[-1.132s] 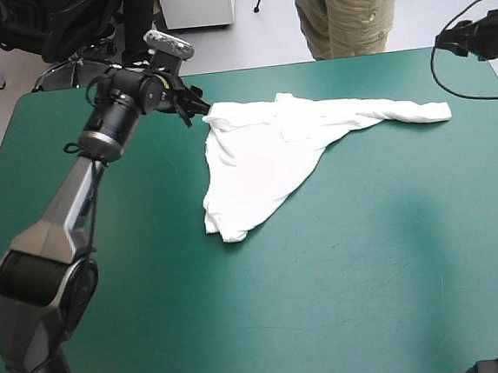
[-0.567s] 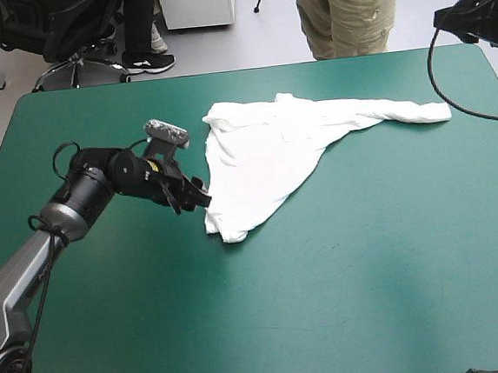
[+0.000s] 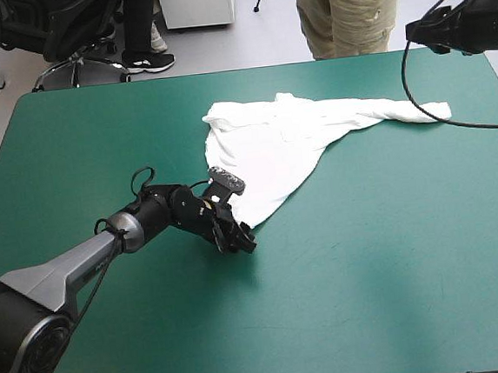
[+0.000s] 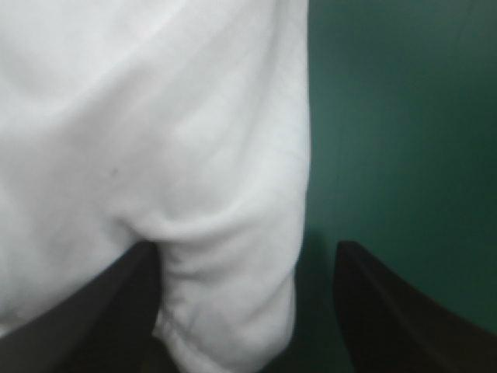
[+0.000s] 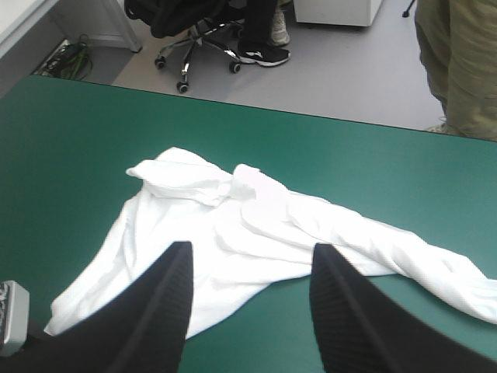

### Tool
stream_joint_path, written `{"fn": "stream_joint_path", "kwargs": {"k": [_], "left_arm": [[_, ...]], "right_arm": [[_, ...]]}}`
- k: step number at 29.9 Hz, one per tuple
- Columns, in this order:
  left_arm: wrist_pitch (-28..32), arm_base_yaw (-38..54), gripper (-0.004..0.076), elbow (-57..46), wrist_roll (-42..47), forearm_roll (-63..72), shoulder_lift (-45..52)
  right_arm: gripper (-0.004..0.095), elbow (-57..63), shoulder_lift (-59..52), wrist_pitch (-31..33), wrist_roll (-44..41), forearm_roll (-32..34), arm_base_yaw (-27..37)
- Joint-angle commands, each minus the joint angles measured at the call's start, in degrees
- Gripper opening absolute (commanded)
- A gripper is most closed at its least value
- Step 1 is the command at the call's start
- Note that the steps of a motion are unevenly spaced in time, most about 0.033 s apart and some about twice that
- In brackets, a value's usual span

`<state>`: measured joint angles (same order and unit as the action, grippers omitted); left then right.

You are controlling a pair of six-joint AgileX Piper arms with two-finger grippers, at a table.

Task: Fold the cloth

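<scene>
Left gripper point(image 3: 236, 238) point(image 4: 248, 256): black fin fingers apart, down at the teal-green table cover point(image 3: 370, 272). It straddles the near corner of the white shirt point(image 3: 272, 145) point(image 4: 155, 116). The hem lies between the fingers and against one finger point(image 4: 116, 311), not clamped. Left arm reaches low and forward from the near left corner, wrist close to the cover.

Right gripper point(image 3: 419, 32) point(image 5: 252, 252): fingers apart, nothing between them. It is raised over the far right corner, well apart from the cloth.

The shirt point(image 5: 233, 225) lies as a rough flat triangle on the far half of the table, with a twisted tail running toward the right edge.
</scene>
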<state>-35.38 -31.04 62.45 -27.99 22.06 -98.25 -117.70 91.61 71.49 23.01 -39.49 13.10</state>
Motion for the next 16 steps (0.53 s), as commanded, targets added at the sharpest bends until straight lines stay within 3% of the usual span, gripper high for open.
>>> {"fn": "stream_joint_path", "kwargs": {"k": [1, 5, 10, 16], "left_arm": [[0.13, -0.31, 0.0370, 0.83, -0.11, 1.00, -1.76], [-2.41, -0.31, 0.0015, 0.83, -0.11, 1.72, -2.45], [-3.10, -0.31, -0.0009, 0.83, -0.22, 1.72, -2.45], [-3.56, -0.31, -0.0009, 0.83, -0.22, 1.72, -2.45]], "right_arm": [[0.0441, -1.33, -1.94, -0.03, -0.57, 1.35, -0.03], [0.0440, -1.33, -1.94, -0.03, -1.00, 1.54, -0.03], [0.0363, -1.21, -1.73, -0.03, 0.40, 2.12, -0.03], [0.0309, -0.81, 0.82, -0.37, -1.93, 10.11, -0.03]]}}
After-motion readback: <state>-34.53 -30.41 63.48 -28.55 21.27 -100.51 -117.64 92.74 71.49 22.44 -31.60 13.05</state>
